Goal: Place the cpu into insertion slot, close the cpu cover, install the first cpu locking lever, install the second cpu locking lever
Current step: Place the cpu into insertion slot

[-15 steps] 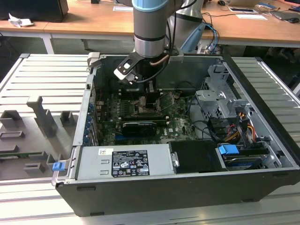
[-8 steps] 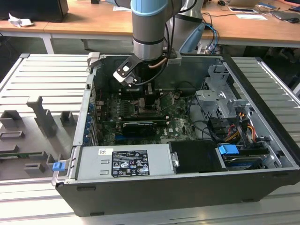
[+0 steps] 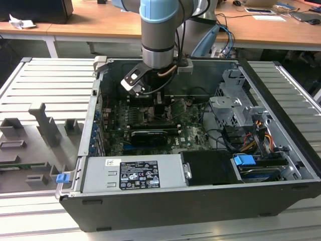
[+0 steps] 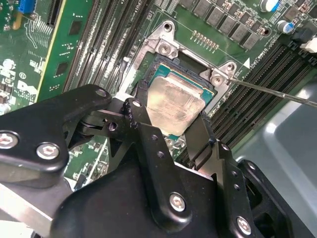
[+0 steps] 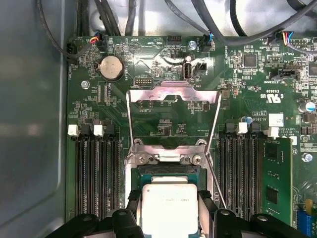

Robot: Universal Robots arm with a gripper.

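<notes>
Tray (image 3: 40,135): on the exterior view's left, beside the computer case (image 3: 165,211), clear of the work.
Arm (image 3: 158,45): centre, reaching down into the case over the green board (image 3: 193,131).
Gripper (image 4: 171,116): fingers (image 5: 132,203) clamped on two opposite edges of the chip (image 5: 170,208), likely to keep it level.
Chip: right at the socket (image 5: 168,168); whether it is seated I cannot tell.
Cover (image 5: 173,94): swung up on its hinge, leaving the socket open.
Drive cage (image 3: 235,108): exterior view's right, well apart.
</notes>
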